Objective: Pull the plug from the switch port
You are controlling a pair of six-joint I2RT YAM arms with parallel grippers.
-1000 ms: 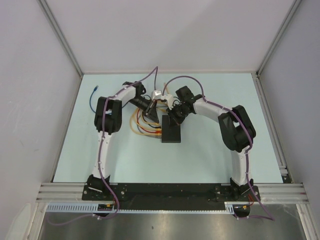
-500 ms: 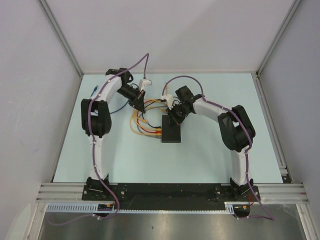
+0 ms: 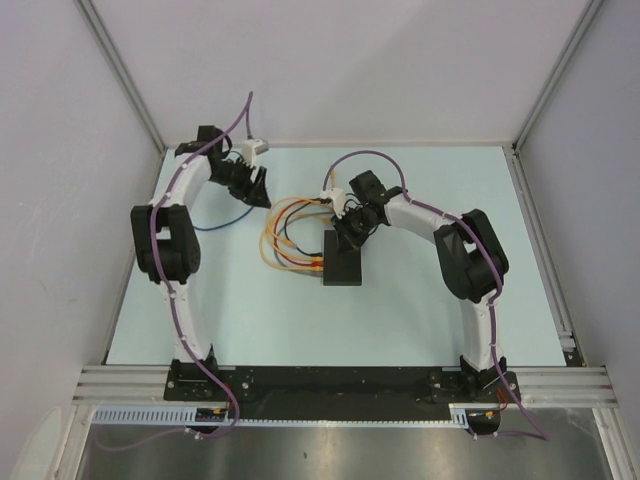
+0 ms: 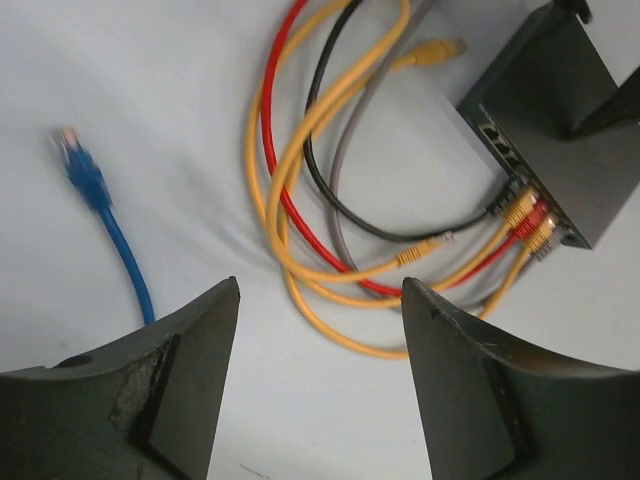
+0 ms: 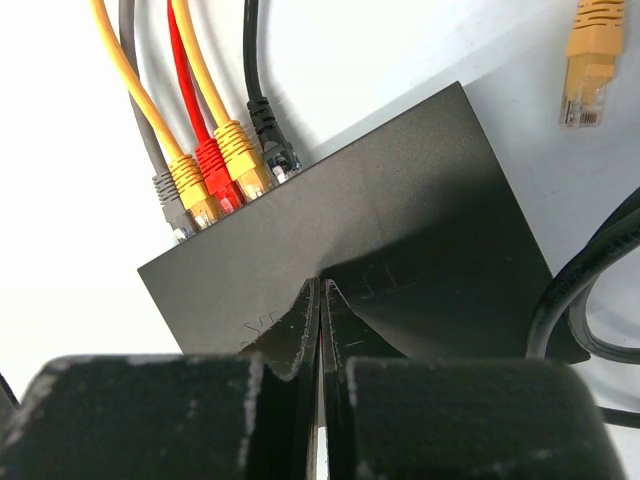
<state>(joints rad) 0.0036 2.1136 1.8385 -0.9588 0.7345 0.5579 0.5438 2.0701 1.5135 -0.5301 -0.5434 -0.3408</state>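
Overhead, the switch point(image 3: 342, 264) lies mid-table. The right gripper point(image 3: 347, 233) rests on the switch's far end. The left gripper point(image 3: 262, 190) hangs well apart, to the switch's far left, beyond a cable coil point(image 3: 283, 242).

At the left wrist, that gripper's fingers point(image 4: 180, 390) stand spread with nothing between them. A blue plug point(image 4: 80, 168) lies loose on the table, well apart from the switch.

At the right wrist, the fingers are pressed together, their tips on the switch's top. Five plugs point(image 5: 215, 175) sit side by side in the switch's ports.
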